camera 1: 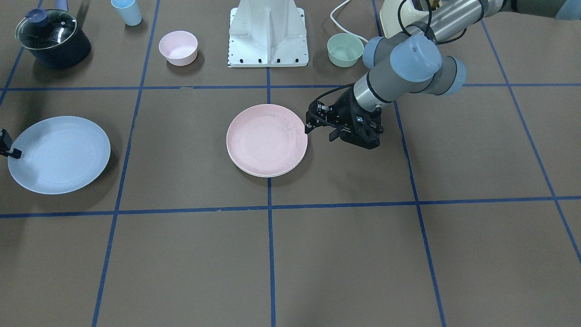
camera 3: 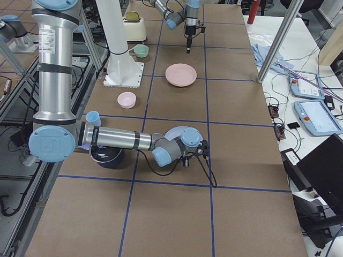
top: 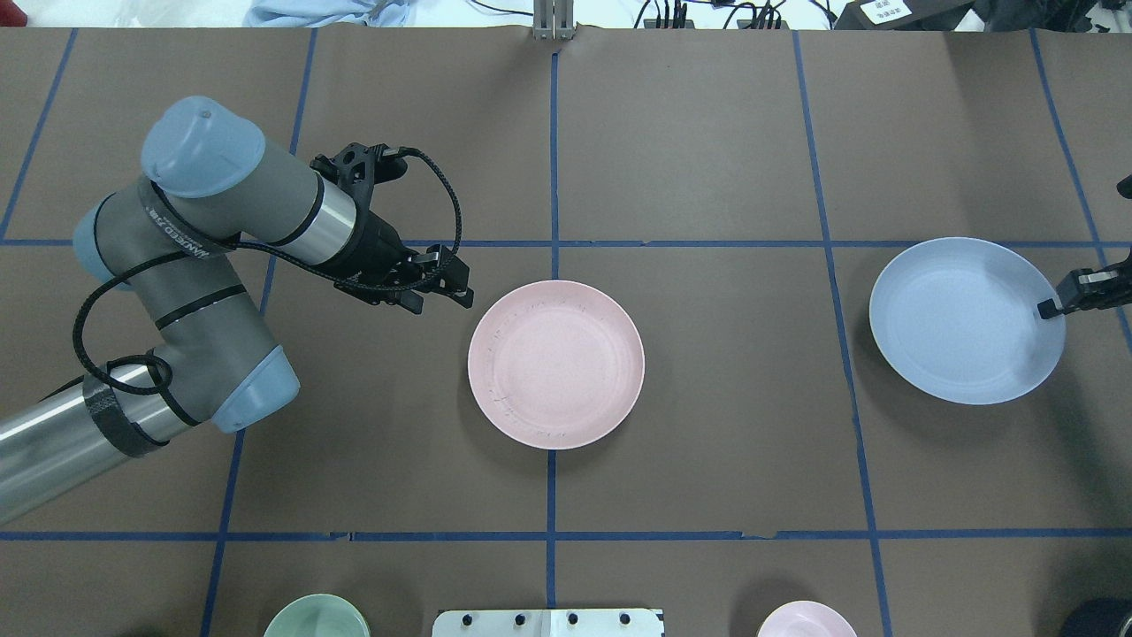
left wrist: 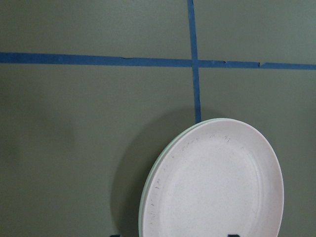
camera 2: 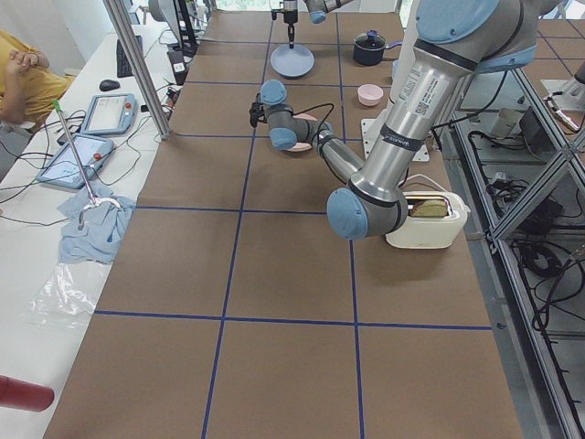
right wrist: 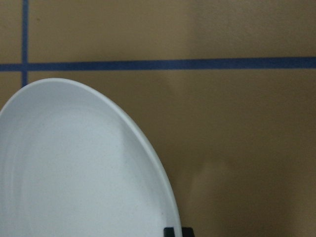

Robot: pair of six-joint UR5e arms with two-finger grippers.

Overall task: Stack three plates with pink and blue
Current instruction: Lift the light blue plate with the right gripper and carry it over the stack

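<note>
The pink plate [top: 555,364] lies in the middle of the table [top: 725,460]. From above it looks like it is alone. The camera on the left wrist shows more: a thin pale rim peeks out under it. That is the white plate [left wrist: 143,217], and the pink one sits right on top of it.

The left gripper [top: 442,296] is just beside the pink plate, on the robot's left. It holds nothing. From above you cannot see how its fingers stand. In the left wrist camera the two tips poke in at the bottom edge, far apart, with the stack between them.

The blue plate [top: 967,320] is well apart from the stack, on the robot's right. The right gripper [top: 1054,307] is at its outer rim. From above only a dark tip shows, touching the rim. The right wrist camera shows the tips close together right at the plate's edge, so it seems to pinch the rim.

A pink bowl [camera 1: 178,47] and a green bowl [camera 1: 345,50] stand near the robot's base, and only the front and right cameras show them whole
</note>
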